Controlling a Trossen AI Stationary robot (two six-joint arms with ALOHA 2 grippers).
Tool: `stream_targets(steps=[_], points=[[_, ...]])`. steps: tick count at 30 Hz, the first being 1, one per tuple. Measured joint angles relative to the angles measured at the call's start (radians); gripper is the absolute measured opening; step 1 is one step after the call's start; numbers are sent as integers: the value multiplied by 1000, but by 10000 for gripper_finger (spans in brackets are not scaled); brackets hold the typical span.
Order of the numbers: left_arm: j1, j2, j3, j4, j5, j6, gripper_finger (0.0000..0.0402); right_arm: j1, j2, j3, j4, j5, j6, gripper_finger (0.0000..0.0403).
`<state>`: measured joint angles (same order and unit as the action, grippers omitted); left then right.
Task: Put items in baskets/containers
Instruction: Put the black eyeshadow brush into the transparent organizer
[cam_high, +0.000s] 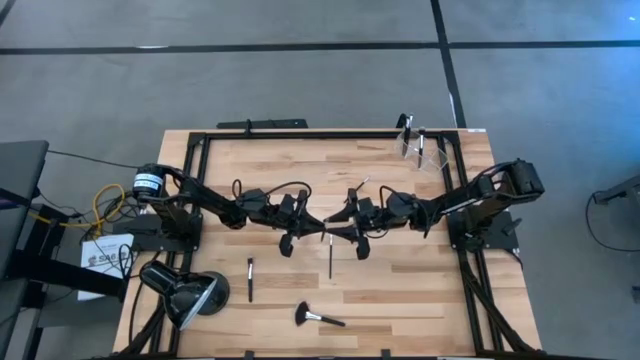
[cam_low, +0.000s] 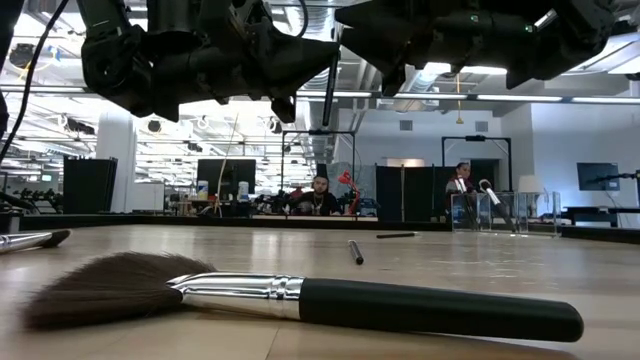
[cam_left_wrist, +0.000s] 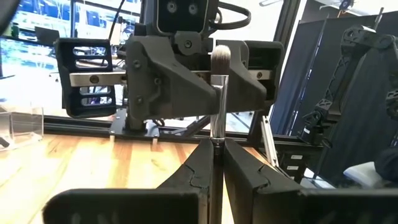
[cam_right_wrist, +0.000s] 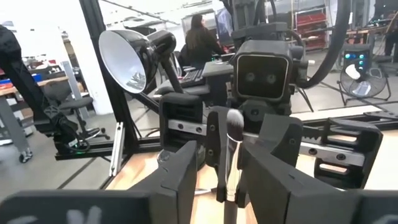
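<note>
Handover at worktop centre, as I read it. My left tool (cam_left_wrist: 212, 163) is clamped on a slim brush (cam_left_wrist: 217, 93), handle pinched between its fingers, long axis upright with bristles up. My right tool (cam_right_wrist: 216, 177) faces it from 3 o'clock, jaws parted around the same brush, not visibly pinching. Clear holder (cam_high: 418, 148) stands at 1 o'clock near the far right corner, nearer the right arm. Fluffy brush (cam_high: 317, 317) lies at 6 o'clock, loose.

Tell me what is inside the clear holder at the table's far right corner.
The clear holder holds at least one dark brush, standing up. Its see-through walls hide little, but an exact count cannot be made out.
</note>
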<state>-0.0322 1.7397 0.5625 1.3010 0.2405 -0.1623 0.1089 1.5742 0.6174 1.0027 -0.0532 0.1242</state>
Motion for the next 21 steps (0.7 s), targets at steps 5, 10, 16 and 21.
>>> stream_targets(steps=[5,10,16,21], points=[[0,0,0,0,1,-3,24,-2,0,0,1,2,-2,59],[0,0,1,1,4,-5,24,-7,0,0,0,0,-4,11],[0,0,1,1,0,-10,24,-7,0,0,0,2,-3,18],[2,0,1,0,-16,-32,36,-7,0,0,0,4,-18,10]])
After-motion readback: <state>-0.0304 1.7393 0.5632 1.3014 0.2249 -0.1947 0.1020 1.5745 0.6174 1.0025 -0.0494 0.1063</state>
